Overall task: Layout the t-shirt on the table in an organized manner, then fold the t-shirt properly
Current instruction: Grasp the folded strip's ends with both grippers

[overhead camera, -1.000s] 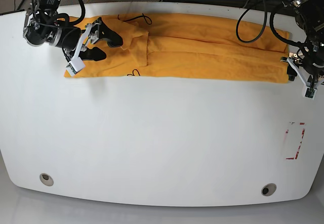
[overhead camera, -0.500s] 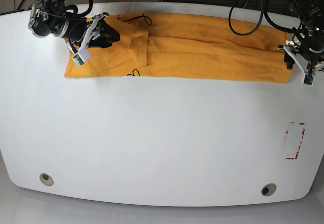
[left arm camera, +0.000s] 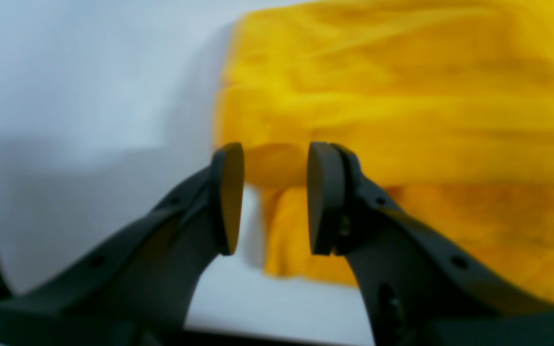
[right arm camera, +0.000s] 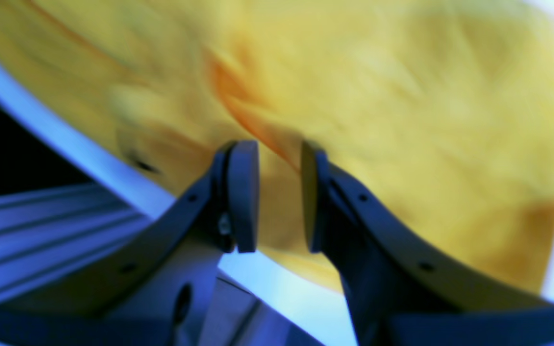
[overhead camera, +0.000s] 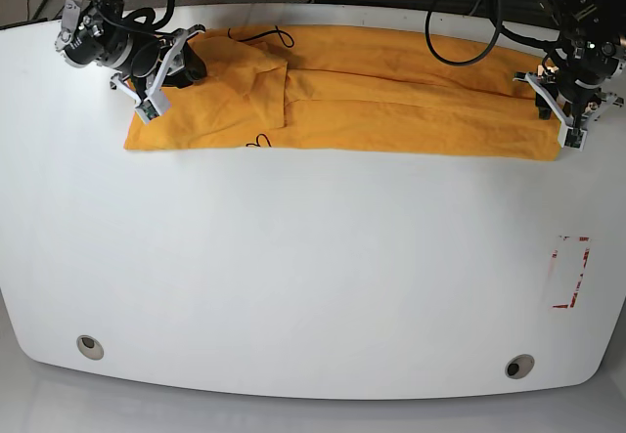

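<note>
Your t-shirt (overhead camera: 391, 101) lies as a long folded band at the worktop's (overhead camera: 313, 277) far edge. Left end effector (left arm camera: 270, 197) and right end effector (right arm camera: 279, 194) are half-closed around opposite ends; grip unclear. Cross-folds left.

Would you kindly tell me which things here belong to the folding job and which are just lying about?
Part of the job:
- t-shirt, a long folded band at the far edge
- table
- left gripper, at the shirt's end
- right gripper, at the other end

Just lying about:
- red mark
- two grommet holes
- cables behind the table
</note>
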Action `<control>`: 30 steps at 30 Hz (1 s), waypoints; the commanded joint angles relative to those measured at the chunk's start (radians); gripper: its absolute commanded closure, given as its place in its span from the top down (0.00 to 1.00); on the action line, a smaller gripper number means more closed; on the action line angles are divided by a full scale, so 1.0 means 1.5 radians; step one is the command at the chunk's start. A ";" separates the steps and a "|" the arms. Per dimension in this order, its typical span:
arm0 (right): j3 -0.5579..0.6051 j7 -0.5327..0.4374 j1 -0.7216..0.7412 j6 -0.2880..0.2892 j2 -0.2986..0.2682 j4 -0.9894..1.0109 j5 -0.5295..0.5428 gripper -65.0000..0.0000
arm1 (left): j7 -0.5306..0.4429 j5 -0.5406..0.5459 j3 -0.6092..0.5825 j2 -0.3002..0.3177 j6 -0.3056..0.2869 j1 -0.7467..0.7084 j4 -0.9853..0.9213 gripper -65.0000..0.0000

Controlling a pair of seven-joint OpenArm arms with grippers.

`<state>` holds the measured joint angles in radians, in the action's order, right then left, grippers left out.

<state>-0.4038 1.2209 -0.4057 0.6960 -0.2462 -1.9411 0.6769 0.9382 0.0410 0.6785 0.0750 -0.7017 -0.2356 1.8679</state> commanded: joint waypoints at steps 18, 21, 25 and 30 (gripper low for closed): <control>-0.003 -0.208 0.107 0.001 -0.012 0.232 -0.242 0.21 | -0.016 -0.031 -0.025 -0.002 0.002 0.040 -0.140 0.29; -0.006 -0.235 0.128 0.001 -0.015 0.276 -0.256 0.21 | -0.016 -0.031 -0.046 -0.002 0.002 0.051 -0.157 0.30; -0.006 -0.250 0.133 0.001 -0.023 0.286 -0.263 0.21 | -0.016 -0.031 -0.060 -0.002 0.002 0.052 -0.154 0.30; -0.006 -0.249 0.133 0.001 -0.025 0.284 -0.259 0.21 | -0.014 -0.028 -0.070 -0.001 0.002 0.055 -0.119 0.30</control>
<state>-0.4118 0.7788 -0.1982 0.7078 -0.2699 -1.5181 0.3439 0.8963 0.0017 0.5724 0.0689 -0.6903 -0.1551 1.6566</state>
